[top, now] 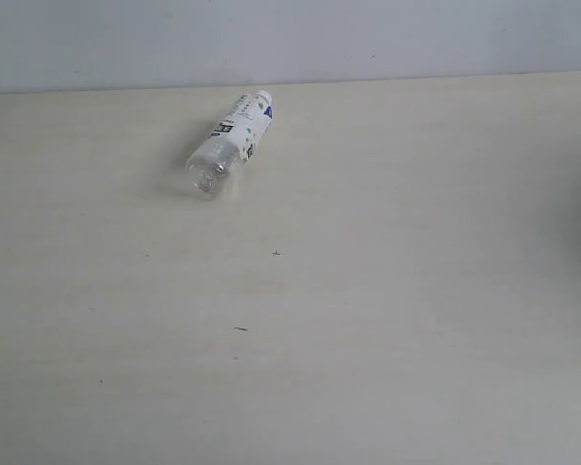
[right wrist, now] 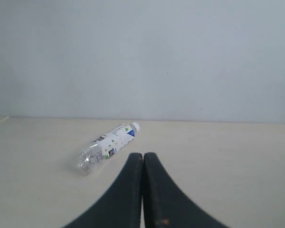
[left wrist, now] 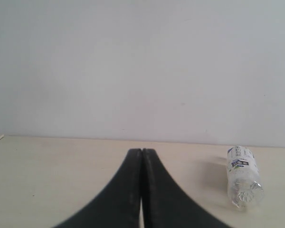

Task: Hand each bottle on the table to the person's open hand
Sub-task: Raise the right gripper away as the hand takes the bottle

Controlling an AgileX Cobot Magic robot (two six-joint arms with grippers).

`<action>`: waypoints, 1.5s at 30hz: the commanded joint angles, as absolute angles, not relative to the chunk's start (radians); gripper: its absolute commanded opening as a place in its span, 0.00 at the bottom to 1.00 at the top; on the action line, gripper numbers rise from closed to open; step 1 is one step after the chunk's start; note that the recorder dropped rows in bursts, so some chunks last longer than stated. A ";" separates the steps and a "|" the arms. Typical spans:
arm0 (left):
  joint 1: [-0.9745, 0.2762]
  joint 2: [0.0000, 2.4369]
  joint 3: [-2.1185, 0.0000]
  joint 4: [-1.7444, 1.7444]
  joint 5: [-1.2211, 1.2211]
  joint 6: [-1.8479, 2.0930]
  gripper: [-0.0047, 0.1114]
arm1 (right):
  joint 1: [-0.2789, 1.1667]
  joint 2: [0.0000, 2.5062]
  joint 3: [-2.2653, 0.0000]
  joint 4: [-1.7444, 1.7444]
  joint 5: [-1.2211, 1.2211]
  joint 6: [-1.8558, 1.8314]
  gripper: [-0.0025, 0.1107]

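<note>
1 clear white-label bottle (top: pixel 229 143) lies on its side on the table (top: pixel 387 349), near the far edge. Left claw (left wrist: pixel 141 153) & right claw (right wrist: pixel 143 156) both pinched fully closed, nothing in either, apart from the bottle.

The table (top: pixel 416 320) in front of me is a broad, flat top of pale beige wood grain, filling the whole width of what I see. One bottle (top: pixel 229 143) lies on it, on its side, far back and left of the middle, near the far edge. It is small and clear, with a white label (top: pixel 240 121) printed in green and dark. Its white cap (top: pixel 264 96) points far and slightly right; its clear base faces near and left. Nearer to me sit a tiny dark speck (top: pixel 276 253) and a short dark fleck (top: pixel 240 328), both well apart from the bottle.
</note>
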State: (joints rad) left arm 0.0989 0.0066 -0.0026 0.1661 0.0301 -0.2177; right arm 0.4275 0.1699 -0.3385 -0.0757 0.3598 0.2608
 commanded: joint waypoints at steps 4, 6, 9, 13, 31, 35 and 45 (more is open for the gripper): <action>0.092 0.000 0.000 0.168 0.027 -0.216 0.04 | 0.425 0.129 -0.331 -0.077 0.344 0.265 0.02; 0.092 0.000 0.000 0.168 0.027 -0.216 0.04 | 0.425 0.129 -0.331 -0.077 0.344 0.265 0.02; 0.092 0.000 0.000 0.168 0.027 -0.216 0.04 | 0.425 0.129 -0.331 -0.077 0.344 0.265 0.02; 0.092 0.000 0.000 0.168 0.027 -0.216 0.04 | 0.425 0.129 -0.331 -0.077 0.344 0.265 0.02; 0.092 0.000 0.000 0.174 0.011 -0.203 0.04 | 0.425 0.129 -0.331 -0.077 0.344 0.265 0.02; 0.092 0.000 0.000 0.167 -0.175 -0.358 0.04 | 0.425 0.129 -0.331 -0.077 0.344 0.265 0.02; 0.092 0.000 0.000 0.169 -0.317 -0.604 0.04 | 0.425 0.129 -0.331 -0.077 0.353 0.265 0.02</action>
